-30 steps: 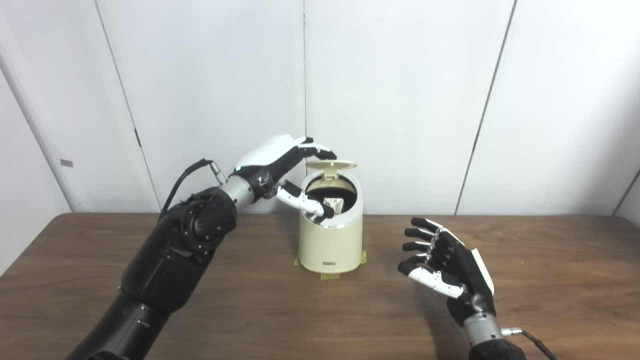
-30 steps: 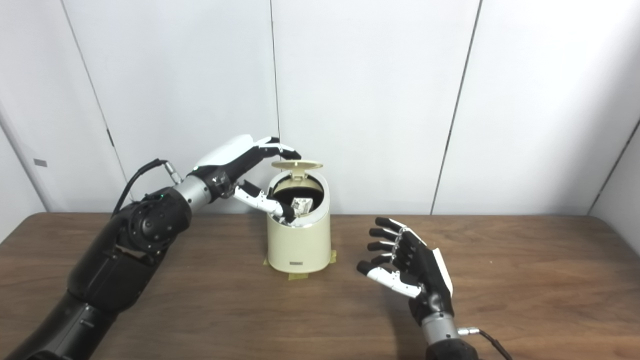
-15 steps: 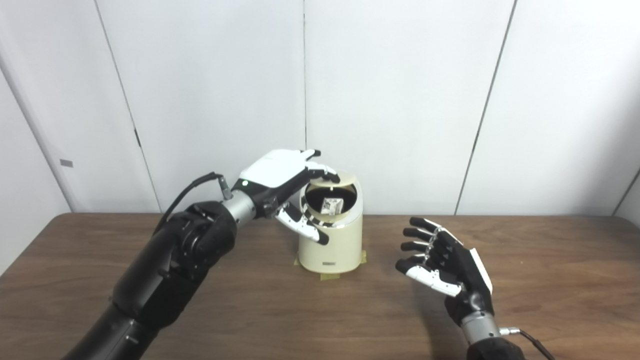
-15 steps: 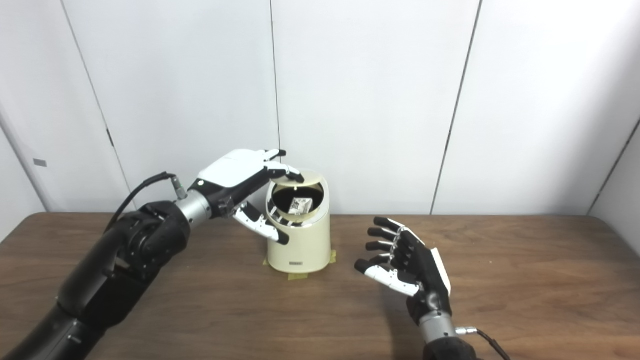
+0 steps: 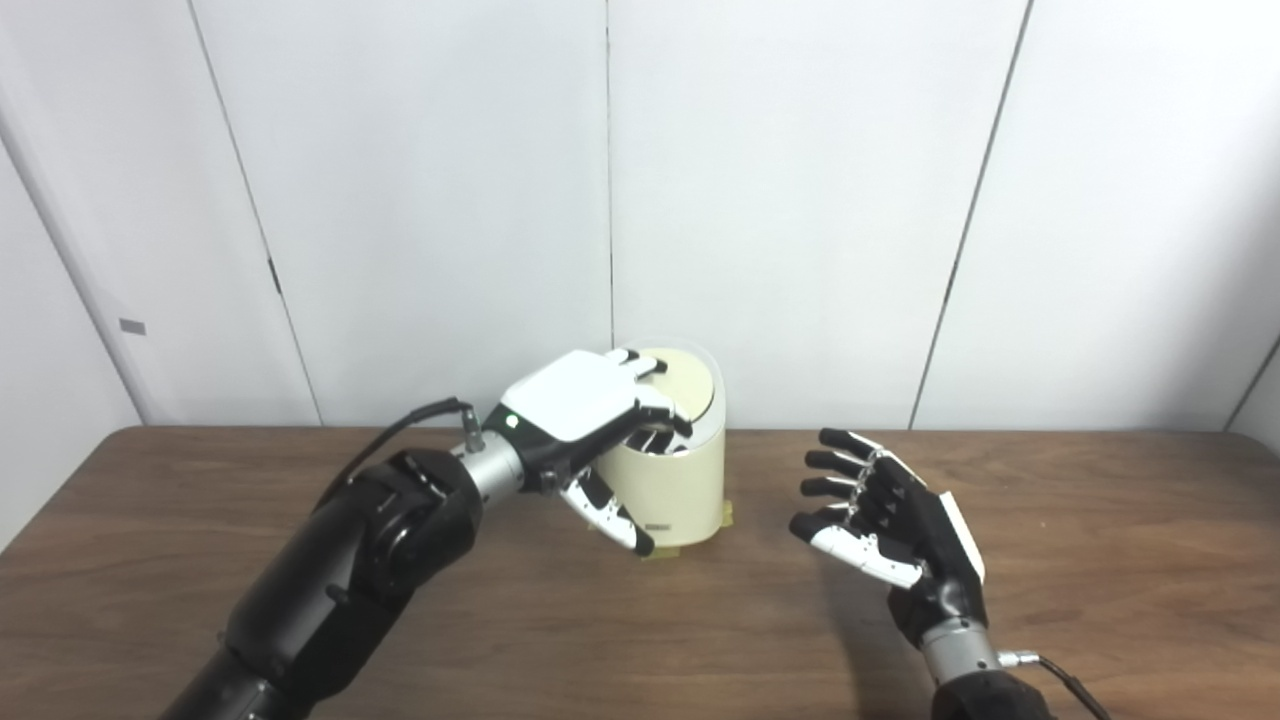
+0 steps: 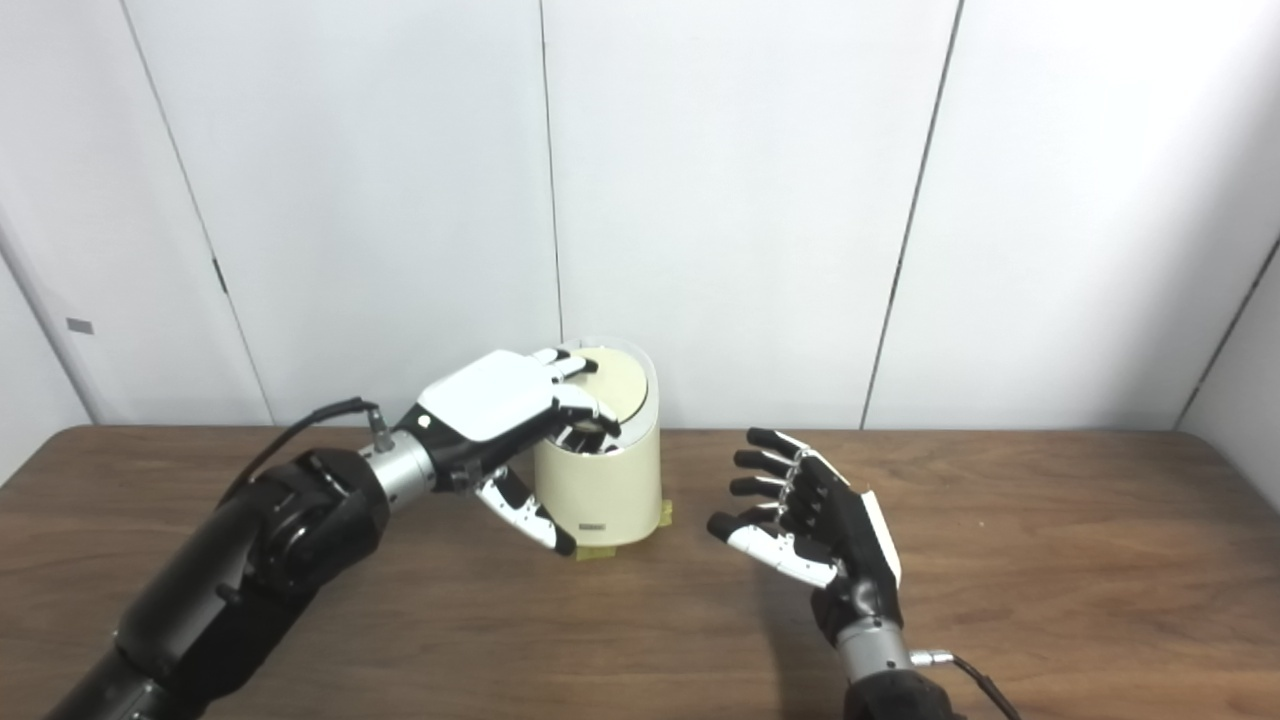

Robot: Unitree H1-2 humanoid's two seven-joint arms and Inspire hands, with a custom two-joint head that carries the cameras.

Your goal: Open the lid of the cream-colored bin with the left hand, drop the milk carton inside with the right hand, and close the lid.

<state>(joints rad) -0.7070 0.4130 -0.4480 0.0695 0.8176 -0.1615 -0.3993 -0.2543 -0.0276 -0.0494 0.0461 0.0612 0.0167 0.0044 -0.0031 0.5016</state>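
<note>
left hand (image 5: 585, 415) flat on bin lid (image 5: 688, 378), holding nothing.
left eye: cream bin (image 5: 680, 480) stands mid-table, lid down; milk carton not visible. right eye: right hand (image 6: 810, 525) near right of bin, fingers spread, empty, above the table (image 6: 1050, 560).

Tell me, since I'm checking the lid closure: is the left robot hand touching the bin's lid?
Touching. The left eye view shows the left robot hand fingers lying on the lid.
</note>
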